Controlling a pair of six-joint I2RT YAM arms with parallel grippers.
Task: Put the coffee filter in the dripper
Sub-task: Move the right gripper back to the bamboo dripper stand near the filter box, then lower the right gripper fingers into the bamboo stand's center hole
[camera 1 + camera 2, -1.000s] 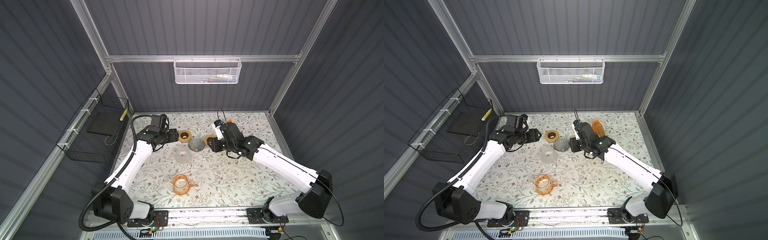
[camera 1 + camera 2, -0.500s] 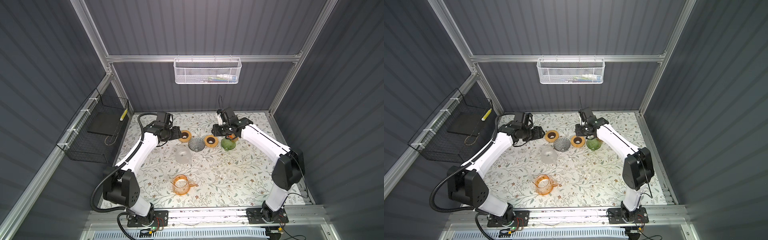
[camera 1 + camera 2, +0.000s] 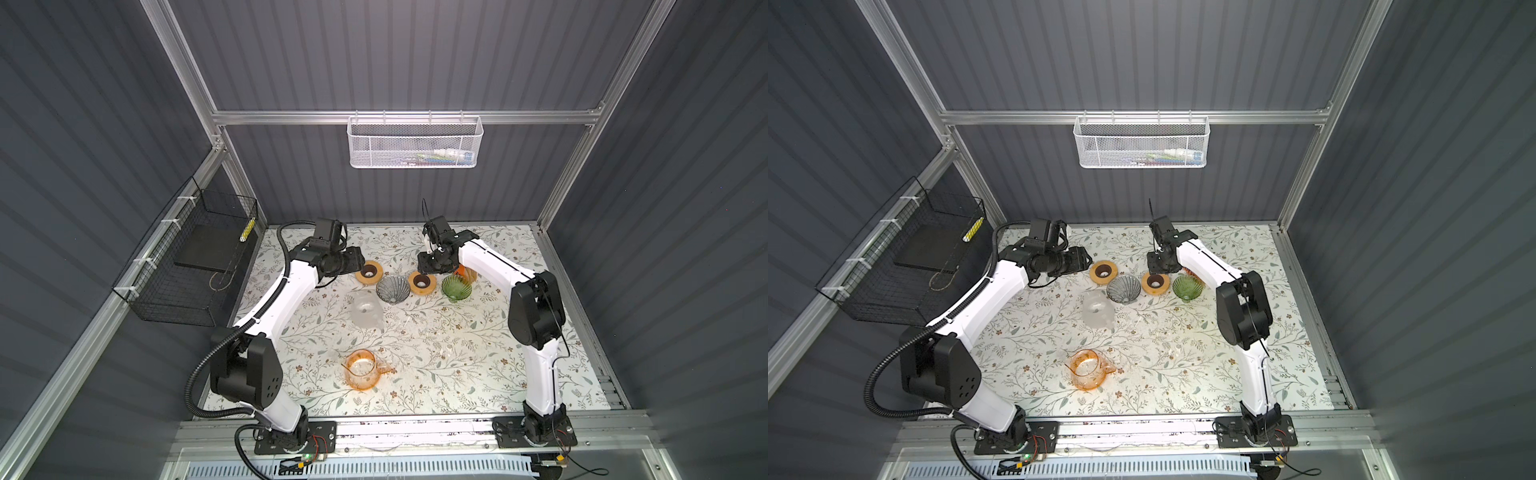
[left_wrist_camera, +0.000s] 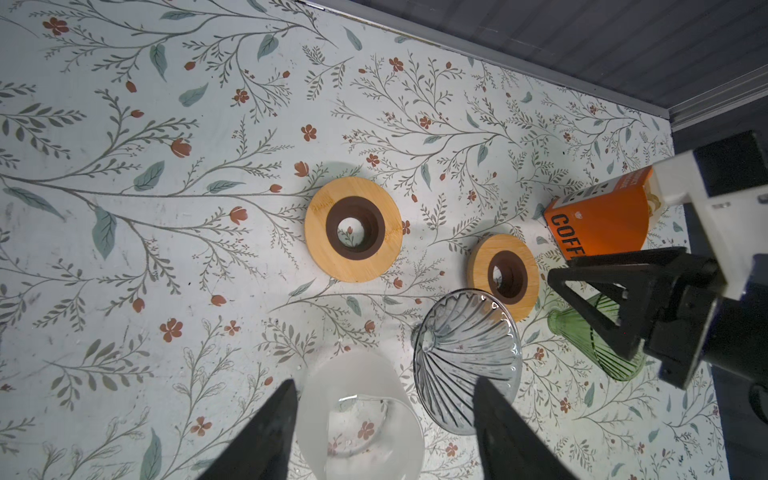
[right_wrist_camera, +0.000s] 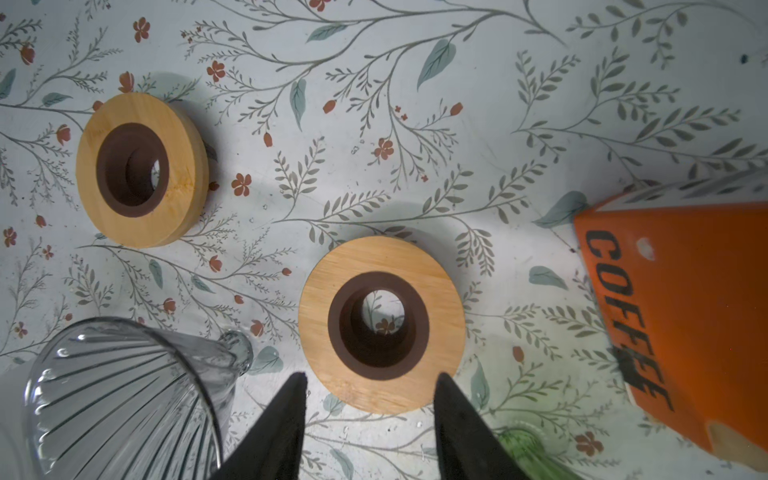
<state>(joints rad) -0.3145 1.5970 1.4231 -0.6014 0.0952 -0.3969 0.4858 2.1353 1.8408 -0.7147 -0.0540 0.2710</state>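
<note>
While the left pincer (image 4: pixel 384 382) and right pincer (image 5: pixel 372 376) stand parted and empty, the right above a wooden ring (image 5: pixel 380 324), the orange coffee box (image 5: pixel 673 316) lies just beside the green dripper (image 3: pixel 456 286); the grey ribbed dripper (image 4: pixel 469 357) stands upright on the surface (image 3: pixel 436 353).

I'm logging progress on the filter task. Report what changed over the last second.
The right gripper drew back from beside the grey dripper toward the far edge of the table, its arm folding upright and uncovering the green dripper. It hangs over a wooden ring, jaws open and empty. Nothing was visibly taken or dropped. The left gripper stayed open near the other wooden ring, and the tabletop items kept their places.
</note>
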